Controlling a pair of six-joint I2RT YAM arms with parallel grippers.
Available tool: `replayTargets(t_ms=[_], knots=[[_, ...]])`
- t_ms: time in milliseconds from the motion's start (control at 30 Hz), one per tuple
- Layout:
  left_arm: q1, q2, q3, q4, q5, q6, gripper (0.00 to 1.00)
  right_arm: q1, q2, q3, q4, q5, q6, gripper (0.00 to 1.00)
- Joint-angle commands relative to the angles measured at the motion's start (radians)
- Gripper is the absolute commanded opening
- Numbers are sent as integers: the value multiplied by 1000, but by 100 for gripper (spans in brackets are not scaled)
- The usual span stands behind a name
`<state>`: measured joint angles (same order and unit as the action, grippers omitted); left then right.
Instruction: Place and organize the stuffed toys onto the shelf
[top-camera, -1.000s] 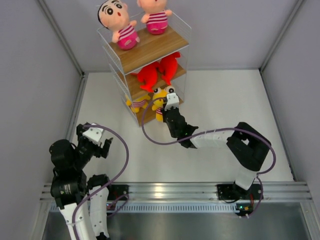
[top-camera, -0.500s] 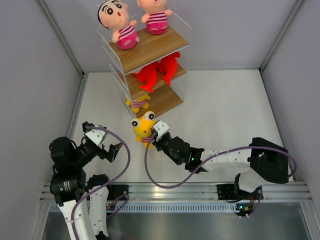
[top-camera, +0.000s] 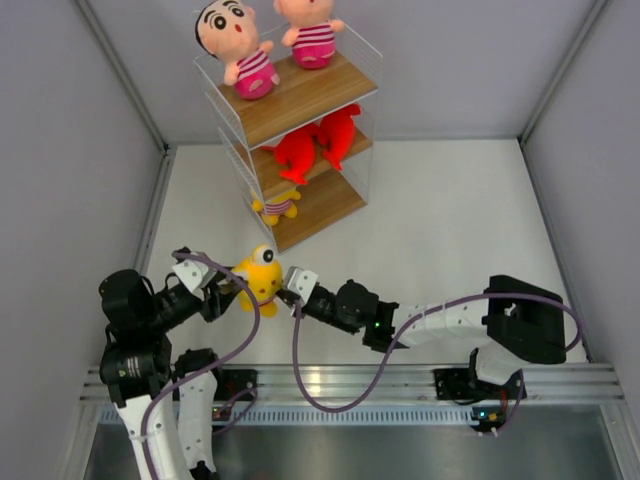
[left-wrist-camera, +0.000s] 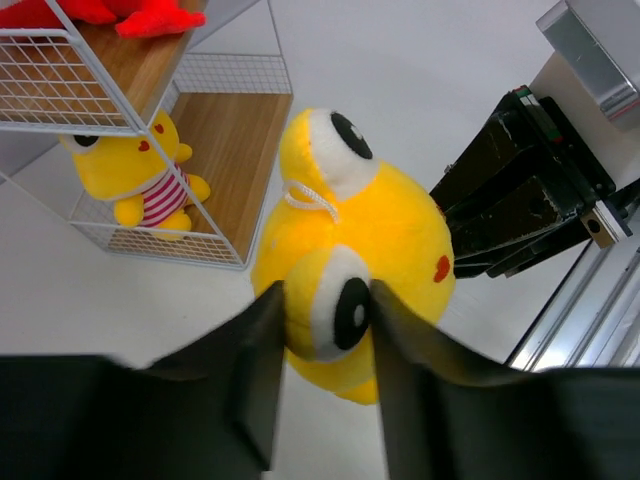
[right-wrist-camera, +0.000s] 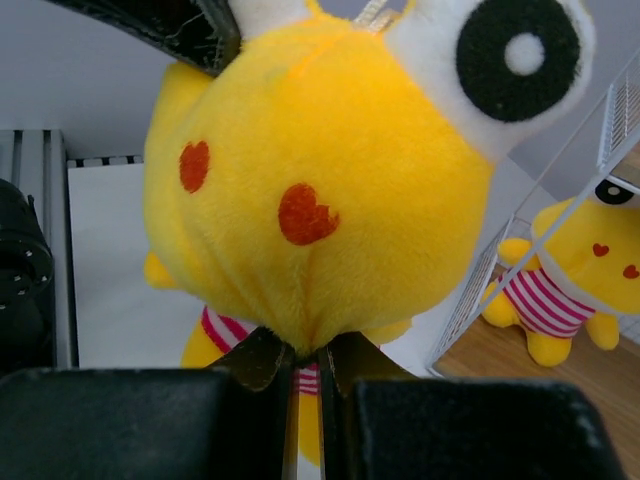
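A yellow stuffed toy (top-camera: 258, 277) with big white eyes hangs above the table between my two grippers. My left gripper (top-camera: 222, 290) is shut on one of its bulging eyes; in the left wrist view the fingers (left-wrist-camera: 325, 300) press both sides of that eye. My right gripper (top-camera: 291, 290) is shut on a pinch of plush under the toy's face (right-wrist-camera: 305, 365). The shelf (top-camera: 300, 95) stands at the back. Two boy dolls (top-camera: 240, 45) sit on its top board, two red sharks (top-camera: 315, 140) on the middle one, and a second yellow toy (top-camera: 277, 205) on the bottom.
Grey walls close in the white table (top-camera: 450, 220) on the left, back and right. A metal rail (top-camera: 340, 380) with both arm bases runs along the near edge. Purple cables loop from both arms. The right half of the shelf's bottom board (left-wrist-camera: 225, 150) is bare.
My right gripper has pulled the yellow toy off the bottom shelf board and carried it down and left. My left gripper closed on the toy's eye.
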<state>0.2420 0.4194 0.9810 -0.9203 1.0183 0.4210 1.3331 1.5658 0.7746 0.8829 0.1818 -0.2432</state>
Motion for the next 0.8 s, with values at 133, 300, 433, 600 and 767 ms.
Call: replayTargets(t_ms=[133, 300, 433, 600, 767], knots=[[-1, 12, 4, 32, 23, 21, 8, 20, -23, 22, 110, -53, -16, 23], [-1, 18, -16, 32, -70, 38, 4, 18, -125, 2, -40, 1, -22, 58], [-1, 19, -42, 31, -100, 50, 3, 21, -199, -3, -162, 36, 21, 70], [-1, 18, -48, 31, -95, 48, 3, 38, -225, 57, -266, 45, 48, 76], [-1, 21, -36, 32, -83, 42, 3, 54, -172, 173, -344, 81, 53, 77]])
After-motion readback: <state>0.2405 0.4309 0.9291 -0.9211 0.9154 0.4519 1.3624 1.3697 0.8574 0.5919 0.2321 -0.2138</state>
